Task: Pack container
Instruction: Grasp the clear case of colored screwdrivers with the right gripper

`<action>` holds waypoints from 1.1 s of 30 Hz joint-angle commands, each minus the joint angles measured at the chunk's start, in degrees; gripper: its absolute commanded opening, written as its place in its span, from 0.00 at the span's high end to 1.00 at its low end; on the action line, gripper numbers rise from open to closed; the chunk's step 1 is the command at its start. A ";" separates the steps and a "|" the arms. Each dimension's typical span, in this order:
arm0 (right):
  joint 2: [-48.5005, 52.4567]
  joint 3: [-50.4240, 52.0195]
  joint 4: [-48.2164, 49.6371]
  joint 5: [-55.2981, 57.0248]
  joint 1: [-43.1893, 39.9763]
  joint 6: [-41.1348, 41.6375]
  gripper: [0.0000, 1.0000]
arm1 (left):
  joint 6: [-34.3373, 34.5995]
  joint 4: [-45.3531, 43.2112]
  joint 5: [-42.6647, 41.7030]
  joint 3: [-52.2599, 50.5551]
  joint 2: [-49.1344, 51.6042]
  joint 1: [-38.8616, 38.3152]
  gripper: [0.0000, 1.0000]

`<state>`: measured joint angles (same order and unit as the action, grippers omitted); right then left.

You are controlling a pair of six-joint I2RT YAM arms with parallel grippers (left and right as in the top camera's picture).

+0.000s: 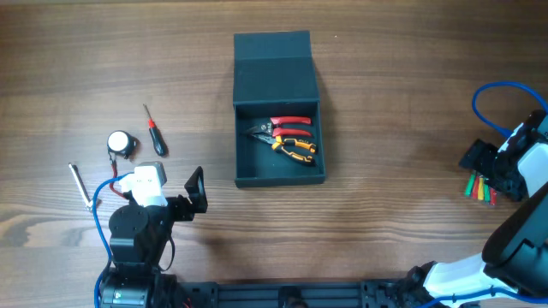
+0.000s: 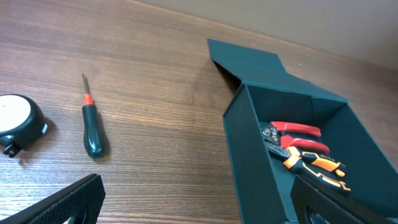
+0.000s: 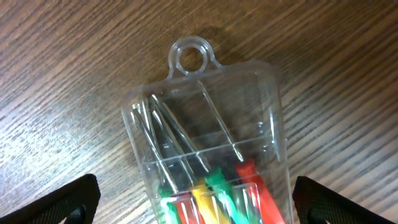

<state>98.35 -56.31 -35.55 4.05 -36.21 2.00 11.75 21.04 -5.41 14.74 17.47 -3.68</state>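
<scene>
The container (image 1: 247,137) is a dark teal box in mid-table, its flap lid (image 1: 272,60) folded back on the far side. Red-handled pliers (image 1: 289,126) and orange-and-black pliers (image 1: 297,149) lie inside. My left gripper (image 1: 193,192) hangs open to the box's front left. In the left wrist view its fingers (image 2: 71,200) straddle bare wood and the container's near wall (image 2: 252,155). My right gripper (image 1: 479,162) is open at the far right, straddling a clear case of coloured screwdrivers (image 3: 211,149) without touching it.
Left of the box lie a red-and-black screwdriver (image 1: 155,133), a round black-and-white tape measure (image 1: 122,144) and a slim metal tool (image 1: 82,186). The clear case (image 1: 480,188) lies near the right edge. A blue cable (image 1: 492,98) loops above the right arm.
</scene>
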 commanded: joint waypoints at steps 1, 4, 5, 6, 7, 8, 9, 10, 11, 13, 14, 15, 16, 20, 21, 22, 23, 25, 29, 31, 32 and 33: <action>-0.31 1.14 1.40 -1.18 -0.04 -0.66 0.00 | 0.74 -0.15 0.37 1.18 0.11 0.26 0.00; -0.31 1.84 2.40 -1.70 -0.04 -1.46 0.00 | 0.74 -0.15 0.37 1.18 0.11 0.26 0.00; -0.31 2.08 2.82 -2.32 -0.04 -2.03 0.00 | 0.74 -0.15 0.37 1.18 0.11 0.26 0.00; -0.31 2.32 3.23 -2.47 -0.04 -2.01 0.00 | 0.74 -0.15 0.37 1.18 0.11 0.26 0.00; -0.31 2.47 3.48 -2.45 -0.04 -2.01 0.00 | 0.74 -0.15 0.37 1.18 0.11 0.26 0.00; -0.31 2.49 3.72 -2.45 -0.04 -2.05 0.00 | 0.74 -0.15 0.37 1.18 0.11 0.26 0.00; -0.31 2.49 4.07 -2.45 -0.04 -2.01 0.00 | 0.74 -0.15 0.37 1.18 0.11 0.26 0.00; -0.31 2.49 4.26 -2.45 -0.04 -2.03 0.00 | 0.74 -0.15 0.37 1.18 0.11 0.26 0.00; -0.31 2.49 4.52 -2.45 -0.04 -2.01 0.00 | 0.74 -0.15 0.37 1.18 0.11 0.26 0.00; -0.31 2.49 4.92 -2.47 -0.04 -2.03 0.00 | 0.74 -0.15 0.37 1.18 0.11 0.26 0.00; -0.31 2.51 5.07 -2.47 -0.04 -2.03 0.00 | 0.74 -0.15 0.37 1.18 0.11 0.26 0.00; -0.31 2.51 5.14 -2.47 -0.04 -2.01 0.00 | 0.74 -0.15 0.37 1.18 0.11 0.26 0.00; -0.31 2.51 5.18 -2.47 -0.04 -2.05 0.00 | 0.74 -0.15 0.37 1.18 0.11 0.26 0.00; -0.31 2.95 5.35 -2.47 -0.04 -2.05 0.00 | 0.74 -0.15 0.37 1.18 0.11 0.26 0.00; -0.31 3.37 5.57 -2.47 -0.04 -2.05 0.00 | 0.74 -0.15 0.37 1.18 0.11 0.26 0.00; -0.31 3.80 5.77 -2.47 -0.04 -2.10 0.00 | 0.74 -0.15 0.37 1.18 0.11 0.26 0.00; -0.31 4.28 6.05 -2.49 -0.04 -2.16 0.00 | 0.74 -0.15 0.37 1.18 0.11 0.26 0.00; -0.31 5.81 6.73 -2.93 -0.04 -3.52 0.00 | 0.74 -0.15 0.37 1.18 0.11 0.26 0.00; -0.31 8.57 8.70 -2.89 -0.04 -5.01 0.00 | 0.74 -0.15 0.37 1.18 0.11 0.26 0.00; -0.31 9.22 9.20 -2.89 -0.04 -4.68 0.00 | 0.72 -0.15 0.37 1.18 0.11 0.26 0.00; -0.31 9.27 9.25 -2.89 -0.04 -4.50 0.00 | 0.74 -0.15 0.37 1.18 0.11 0.26 0.00; -0.31 9.27 9.33 -2.89 -0.04 -4.39 0.01 | 0.72 -0.15 0.37 1.18 0.11 0.26 0.00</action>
<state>97.41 -49.10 -26.04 1.43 -36.23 -1.43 11.75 21.04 -5.41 14.74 17.47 -3.68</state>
